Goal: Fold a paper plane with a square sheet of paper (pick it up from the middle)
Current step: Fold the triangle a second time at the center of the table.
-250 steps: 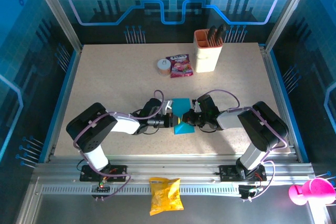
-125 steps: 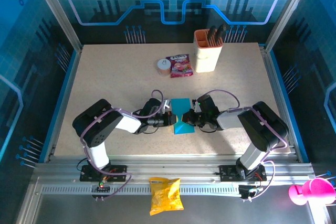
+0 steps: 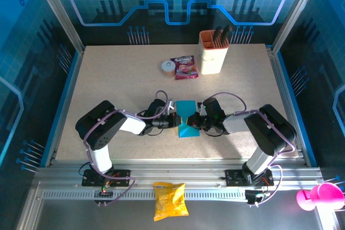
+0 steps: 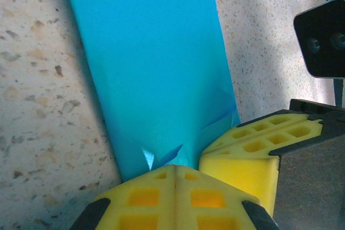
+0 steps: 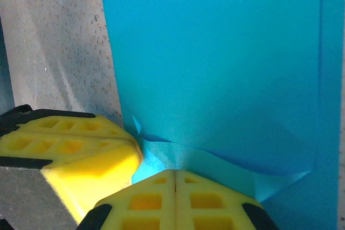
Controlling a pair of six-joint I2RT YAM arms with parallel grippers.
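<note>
Cyan paper sits on the speckled worktop, in the near half and about midway between the left and right edges, and both arms are down low, reaching in at it from either side. Left gripper: yellow pads pressed flat together with just a thin seam between them, tips right at the paper's left edge, and a little flap puckers up into that seam, so it is nipping the sheet. Right gripper, same story from the other edge: pads closed tight, the paper buckling in soft ridges that run up to its tips. From above, the sheet looks pinched in at the waist and wider at its far and near ends, with the two grippers tip to tip across the middle. The left wrist view catches the right gripper's yellow fingers just beside its own. Near the far edge, right of centre, stands a beige cup with dark handles in it; a pink packet lies just left of it, and a small round thing beside that. A yellow bag lies on the metal rail in front of the near edge.
</note>
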